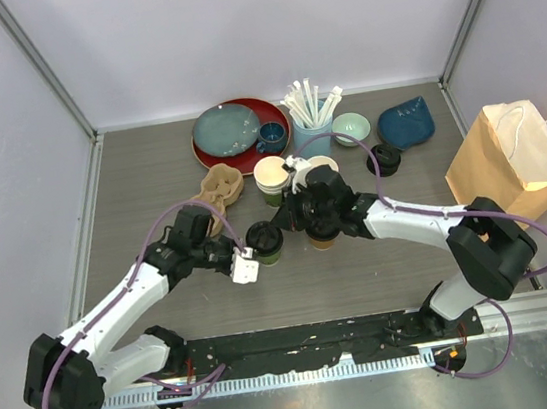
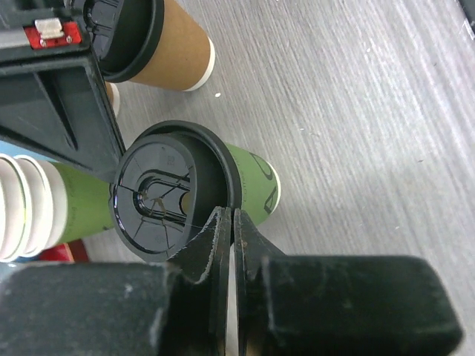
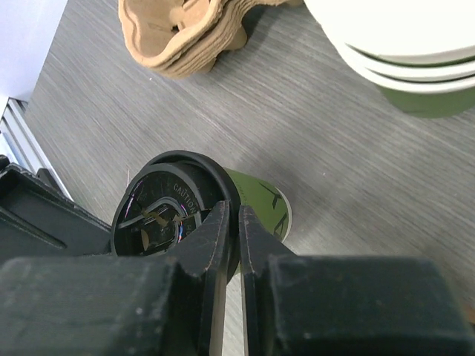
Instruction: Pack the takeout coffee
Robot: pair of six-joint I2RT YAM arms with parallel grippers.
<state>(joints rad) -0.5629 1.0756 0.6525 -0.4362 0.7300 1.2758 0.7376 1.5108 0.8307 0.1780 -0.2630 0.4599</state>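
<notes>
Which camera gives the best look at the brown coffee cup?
Left wrist: the brown cup shows its side and lid edge up close. Top external shows it small, mostly under the right claw. Right wrist does not show it.

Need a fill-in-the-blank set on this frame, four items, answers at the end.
1. The lidded cup at the left gripper's fingertips has ____ sides.
2. The other lidded cup has ____ sides.
3. Both cups carry round plastic lids coloured ____.
4. The paper bag stands on the robot's ____ side of the table.

Missing words: green; brown; black; right.
</notes>
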